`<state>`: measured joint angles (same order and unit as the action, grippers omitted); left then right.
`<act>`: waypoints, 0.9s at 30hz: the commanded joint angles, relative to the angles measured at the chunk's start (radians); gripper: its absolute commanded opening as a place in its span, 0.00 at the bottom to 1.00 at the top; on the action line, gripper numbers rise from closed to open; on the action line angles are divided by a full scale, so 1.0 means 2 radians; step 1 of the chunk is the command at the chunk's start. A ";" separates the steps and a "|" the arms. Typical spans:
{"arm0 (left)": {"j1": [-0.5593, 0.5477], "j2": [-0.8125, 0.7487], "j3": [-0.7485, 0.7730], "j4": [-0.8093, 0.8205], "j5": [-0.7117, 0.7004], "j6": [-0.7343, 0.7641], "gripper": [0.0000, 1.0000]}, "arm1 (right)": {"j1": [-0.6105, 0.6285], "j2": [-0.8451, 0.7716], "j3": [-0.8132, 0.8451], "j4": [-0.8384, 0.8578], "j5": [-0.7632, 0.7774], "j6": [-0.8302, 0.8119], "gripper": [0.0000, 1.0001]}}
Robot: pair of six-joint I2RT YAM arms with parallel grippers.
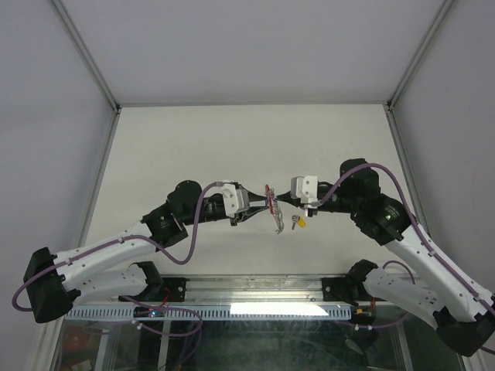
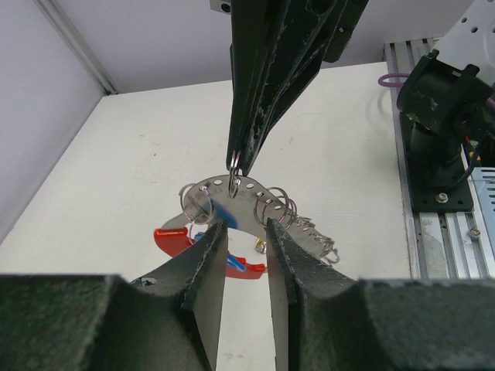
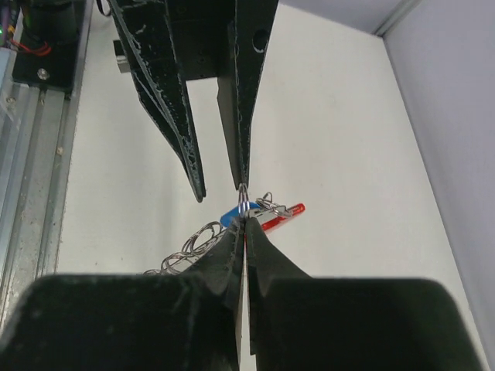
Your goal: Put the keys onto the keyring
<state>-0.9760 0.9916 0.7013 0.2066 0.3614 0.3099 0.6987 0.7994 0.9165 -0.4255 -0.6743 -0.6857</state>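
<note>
My right fingers (image 3: 244,229) are clenched on one small ring of the keyring (image 2: 247,193), held above the surface's (image 1: 193,139) middle. My left fingers (image 2: 213,255) stand parted around it. I judge a steady pinch matters most here. The yellow key (image 1: 298,222) lies just below.

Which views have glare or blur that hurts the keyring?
Top external: glare strip on the rail, keyring tiny but evenly lit. Left wrist: keyring in focus, left fingers soft up close. Right wrist: right fingers dark and blurred, keyring partly hidden behind them.
</note>
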 commanded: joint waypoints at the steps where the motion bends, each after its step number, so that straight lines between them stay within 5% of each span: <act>1: -0.004 0.004 0.026 0.000 -0.016 0.017 0.26 | 0.015 0.023 0.062 -0.098 0.072 -0.036 0.00; 12: -0.007 0.029 0.032 0.015 -0.011 0.010 0.28 | 0.104 0.071 0.109 -0.158 0.201 -0.036 0.00; 27: -0.016 0.039 0.037 -0.015 -0.014 0.028 0.20 | 0.147 0.116 0.166 -0.203 0.257 -0.016 0.00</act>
<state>-0.9962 1.0630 0.7307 0.1604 0.3401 0.3428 0.9703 1.0245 1.1809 -0.8299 -0.2043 -0.7399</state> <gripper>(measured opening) 0.231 0.006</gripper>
